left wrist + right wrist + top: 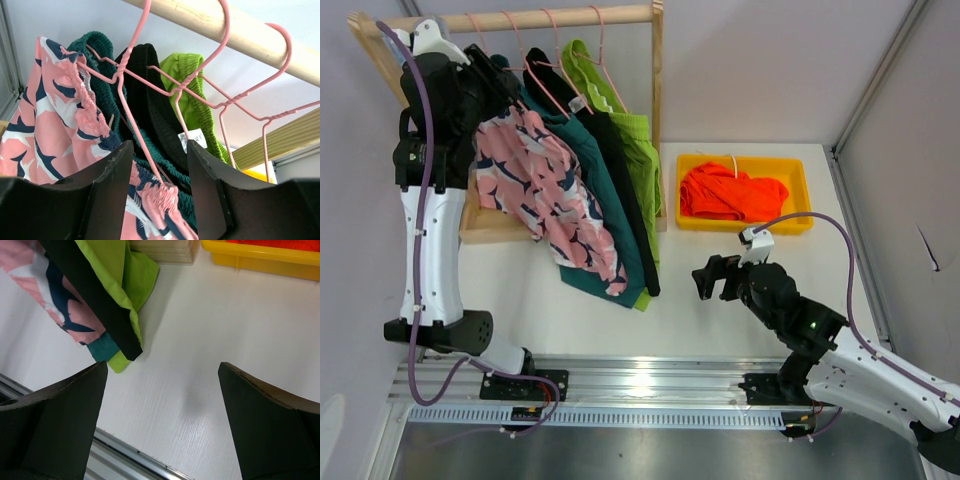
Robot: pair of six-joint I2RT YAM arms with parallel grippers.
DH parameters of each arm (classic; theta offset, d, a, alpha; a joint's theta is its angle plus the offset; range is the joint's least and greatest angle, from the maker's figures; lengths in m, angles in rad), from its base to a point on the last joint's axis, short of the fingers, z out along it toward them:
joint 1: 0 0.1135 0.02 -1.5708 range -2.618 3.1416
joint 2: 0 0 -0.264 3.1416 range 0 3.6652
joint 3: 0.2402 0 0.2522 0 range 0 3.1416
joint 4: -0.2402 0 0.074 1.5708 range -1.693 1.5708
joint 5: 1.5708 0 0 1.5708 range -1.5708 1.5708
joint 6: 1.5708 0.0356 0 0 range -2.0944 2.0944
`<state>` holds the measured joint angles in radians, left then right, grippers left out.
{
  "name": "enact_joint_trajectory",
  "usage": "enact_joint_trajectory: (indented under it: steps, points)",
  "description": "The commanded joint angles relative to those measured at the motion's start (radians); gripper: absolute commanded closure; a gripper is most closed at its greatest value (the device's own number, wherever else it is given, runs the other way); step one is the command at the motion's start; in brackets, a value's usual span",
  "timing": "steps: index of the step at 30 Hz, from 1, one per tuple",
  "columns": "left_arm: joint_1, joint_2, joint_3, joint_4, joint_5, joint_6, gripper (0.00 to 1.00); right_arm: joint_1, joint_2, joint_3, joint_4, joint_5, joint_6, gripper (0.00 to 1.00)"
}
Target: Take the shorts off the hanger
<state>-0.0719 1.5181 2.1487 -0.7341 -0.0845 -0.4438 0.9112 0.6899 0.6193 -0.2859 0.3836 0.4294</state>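
Left wrist view showed the left gripper (159, 152), jaws apart, astride the pink hanger (132, 107) carrying the pink shorts (55, 120), seemingly to grasp it; the right gripper (162, 369) hung wide open, empty.

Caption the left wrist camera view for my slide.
Open left gripper frames a pink hanger beside pink-navy shorts, teal shorts, black shorts, lime shorts.
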Motion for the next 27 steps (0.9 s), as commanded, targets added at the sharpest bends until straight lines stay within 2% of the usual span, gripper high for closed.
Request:
enact_joint_trajectory:
  steps: [1,22,27]
  points:
    - [-0.003,-0.015,0.025,0.022,-0.02,0.016,0.46,-0.003,-0.004,0.002,0.037,0.001,0.005,0.01]
    - [-0.003,0.096,0.013,0.035,-0.06,0.016,0.48,-0.023,-0.016,-0.001,0.014,0.001,-0.015,0.01]
    - [-0.006,0.132,0.026,0.044,-0.064,0.016,0.51,-0.04,-0.007,-0.006,0.019,-0.011,-0.018,0.0]
